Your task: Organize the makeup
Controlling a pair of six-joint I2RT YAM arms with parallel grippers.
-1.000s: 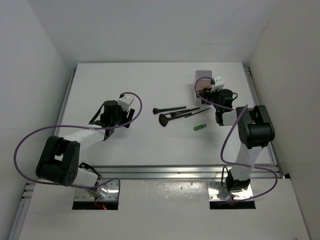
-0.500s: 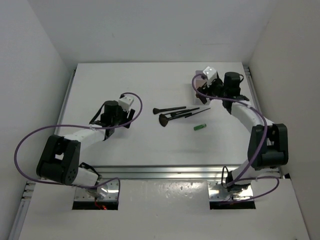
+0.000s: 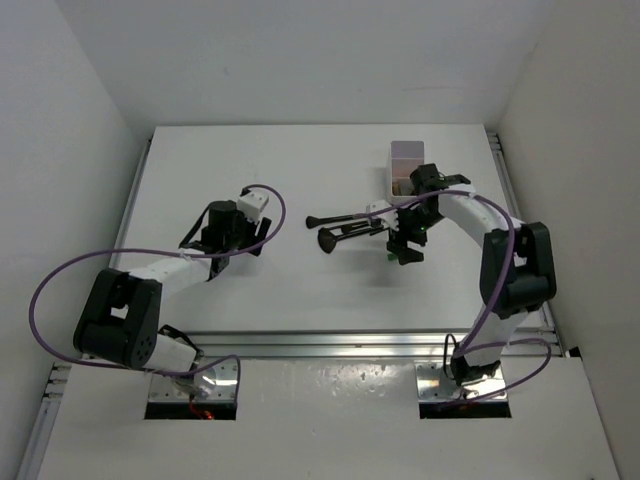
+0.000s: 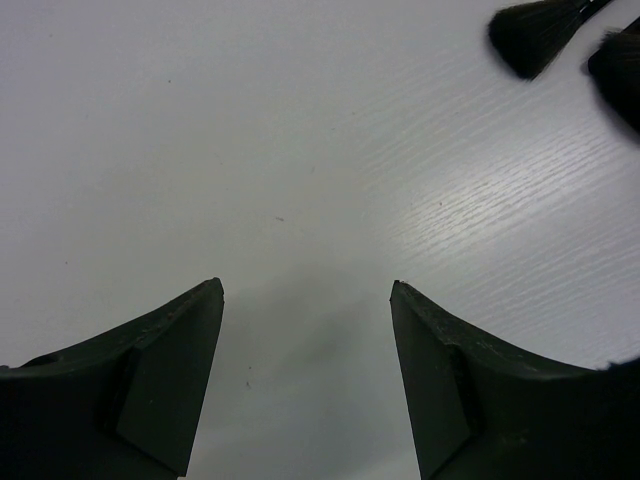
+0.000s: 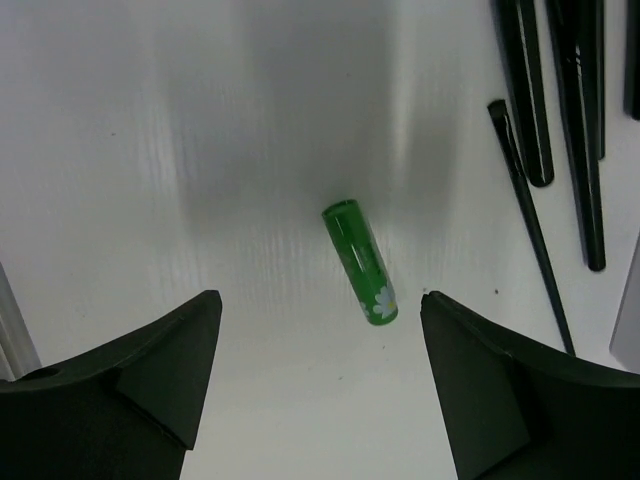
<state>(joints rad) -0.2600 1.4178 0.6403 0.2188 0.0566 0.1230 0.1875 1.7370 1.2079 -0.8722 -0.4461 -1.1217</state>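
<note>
A green tube [image 5: 361,262] with a daisy print lies on the white table, just ahead of my right gripper [image 5: 320,300] and between its open jaws. In the top view that gripper [image 3: 404,246] hangs over the tube and hides most of it. Several thin black brushes [image 3: 348,222] lie in a loose bundle to its left, one fan-headed; their handles also show in the right wrist view [image 5: 525,90]. My left gripper [image 4: 305,285] is open and empty over bare table, left of the brush heads [image 4: 535,35]. In the top view it [image 3: 257,238] sits mid-left.
The translucent white compartment box [image 3: 405,160] stands at the back right, with something peach-brown inside that I cannot make out. The right wall and table edge run close behind the right arm. Purple cables loop from both arms.
My right arm has swung from the box at the back right forward and left, and now hangs over the green tube. The left arm has not moved.
</note>
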